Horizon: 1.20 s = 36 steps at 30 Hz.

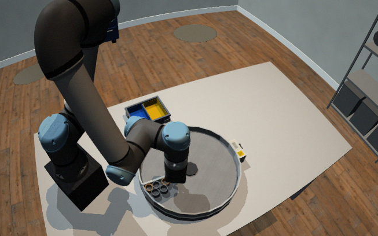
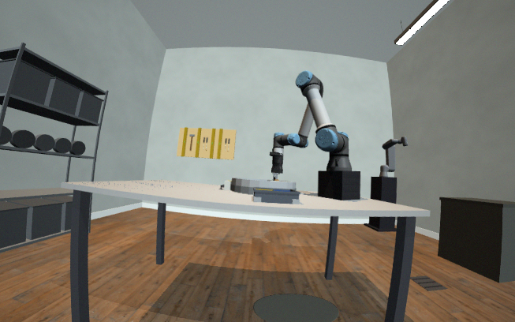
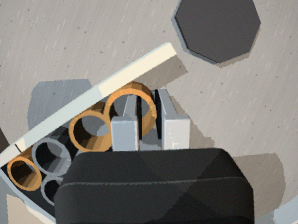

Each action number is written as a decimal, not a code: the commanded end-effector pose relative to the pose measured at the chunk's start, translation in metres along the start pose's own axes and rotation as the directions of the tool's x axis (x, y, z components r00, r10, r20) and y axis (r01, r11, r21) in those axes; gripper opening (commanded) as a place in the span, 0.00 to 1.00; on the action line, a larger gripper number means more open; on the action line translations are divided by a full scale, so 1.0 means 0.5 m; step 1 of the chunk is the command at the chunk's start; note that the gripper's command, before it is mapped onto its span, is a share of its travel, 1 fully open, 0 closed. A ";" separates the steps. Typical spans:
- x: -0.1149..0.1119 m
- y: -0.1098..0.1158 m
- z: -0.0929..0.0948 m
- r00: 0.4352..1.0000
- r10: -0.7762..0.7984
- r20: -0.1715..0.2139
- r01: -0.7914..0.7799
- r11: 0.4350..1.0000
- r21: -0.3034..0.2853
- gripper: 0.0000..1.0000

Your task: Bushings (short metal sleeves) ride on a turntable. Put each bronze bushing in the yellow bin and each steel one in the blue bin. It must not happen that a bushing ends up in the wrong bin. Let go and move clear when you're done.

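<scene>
My gripper (image 3: 148, 104) (image 2: 275, 175) is shut on the wall of a bronze bushing (image 3: 131, 87), one finger inside it and one outside. This bushing is beside the pale bar (image 3: 102, 90); the wrist hides it in the top view. Another bronze bushing (image 3: 72, 132) stands close to its left, then a steel bushing (image 3: 36, 150) and a bronze bushing (image 3: 11, 172) near the rim. More steel bushings (image 1: 156, 195) stand in the same cluster on the turntable (image 1: 213, 158). The blue bin (image 1: 136, 113) and yellow bin (image 1: 154, 110) show no bushings in their visible parts.
The turntable's raised rim (image 1: 238, 176) rings the bushings. A dark octagonal hub (image 3: 217, 30) is at its middle. A small white box (image 1: 237, 148) with a yellow label stands outside the rim. The bins stand behind the turntable in the top view, beside the arm.
</scene>
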<state>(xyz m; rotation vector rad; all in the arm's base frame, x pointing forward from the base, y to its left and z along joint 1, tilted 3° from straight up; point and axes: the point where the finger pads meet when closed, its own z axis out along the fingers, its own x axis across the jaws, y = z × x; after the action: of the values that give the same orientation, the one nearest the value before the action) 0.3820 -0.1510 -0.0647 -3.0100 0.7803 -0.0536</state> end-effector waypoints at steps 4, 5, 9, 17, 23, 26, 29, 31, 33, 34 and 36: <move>0.001 0.000 -0.004 1.000 0.000 -0.001 0.000 1.000 0.000 0.00; 0.001 0.000 -0.004 1.000 0.000 -0.001 0.000 1.000 0.000 0.00; 0.001 0.000 -0.007 1.000 0.000 -0.001 0.000 1.000 0.000 0.00; 0.001 0.000 -0.011 1.000 0.000 -0.001 0.000 1.000 0.000 0.00; 0.001 0.000 -0.016 1.000 0.000 -0.001 0.000 1.000 0.000 0.00; 0.001 0.000 -0.016 1.000 0.000 -0.001 0.000 1.000 0.000 0.00; 0.001 0.000 -0.016 1.000 0.000 -0.001 0.000 1.000 0.000 0.00; 0.001 0.000 -0.016 1.000 0.000 -0.001 0.000 1.000 0.000 0.00; 0.001 0.000 -0.016 1.000 0.000 -0.001 0.000 1.000 0.000 0.00; 0.001 0.000 -0.017 1.000 0.000 -0.001 0.000 1.000 0.000 0.00; 0.001 0.000 -0.019 1.000 0.000 -0.001 0.000 1.000 0.000 0.00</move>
<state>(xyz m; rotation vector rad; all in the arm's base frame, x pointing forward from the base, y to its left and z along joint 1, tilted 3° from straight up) 0.3817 -0.1511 -0.0570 -3.0099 0.7803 -0.0535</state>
